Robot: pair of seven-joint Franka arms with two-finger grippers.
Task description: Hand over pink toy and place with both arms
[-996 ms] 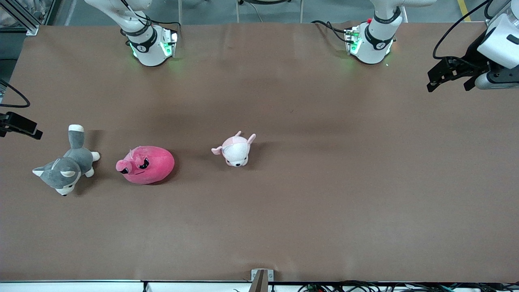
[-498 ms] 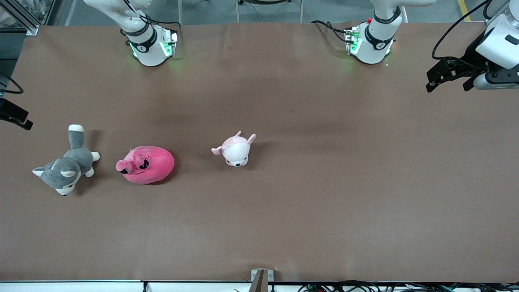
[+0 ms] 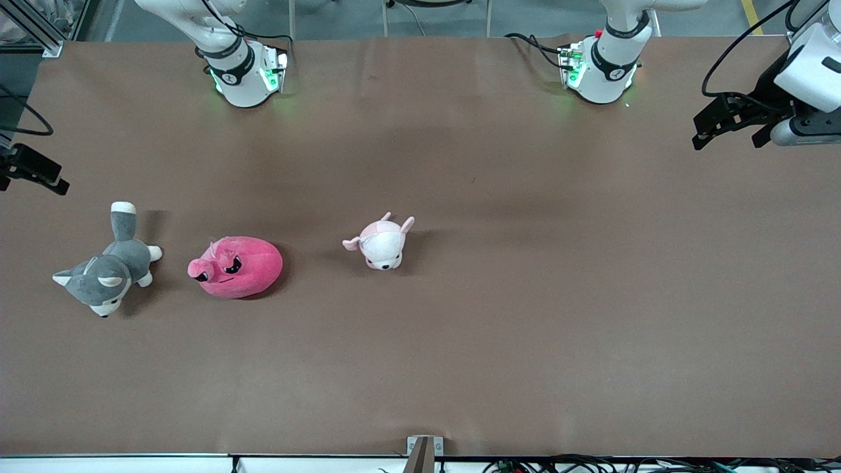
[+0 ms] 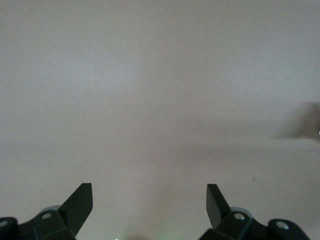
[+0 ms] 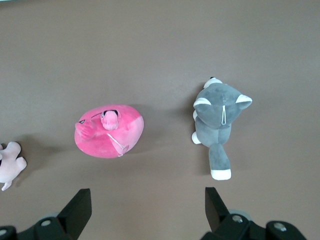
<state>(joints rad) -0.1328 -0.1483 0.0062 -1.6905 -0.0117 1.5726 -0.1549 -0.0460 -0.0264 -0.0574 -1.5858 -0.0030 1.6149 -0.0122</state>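
Note:
The pink toy (image 3: pixel 236 266), a hot-pink round plush with black angry eyes, lies on the brown table toward the right arm's end. It also shows in the right wrist view as the pink toy (image 5: pixel 110 131), well clear of the fingers. My right gripper (image 3: pixel 39 174) hangs open and empty over the table's edge at that end; in its own view the right gripper (image 5: pixel 147 202) has only bare table between its fingers. My left gripper (image 3: pixel 726 135) hovers open and empty over the left arm's end, and the left gripper (image 4: pixel 149 200) sees only bare table.
A grey-and-white plush animal (image 3: pixel 108 266) lies beside the pink toy, closer to the right arm's end of the table. A small pale pink-and-white plush (image 3: pixel 381 243) lies beside it toward the middle. The two arm bases (image 3: pixel 243 72) (image 3: pixel 601 66) stand along the table's back edge.
The right gripper has drifted a little along the table's edge toward the robots' side. The left gripper and the toys have barely moved.

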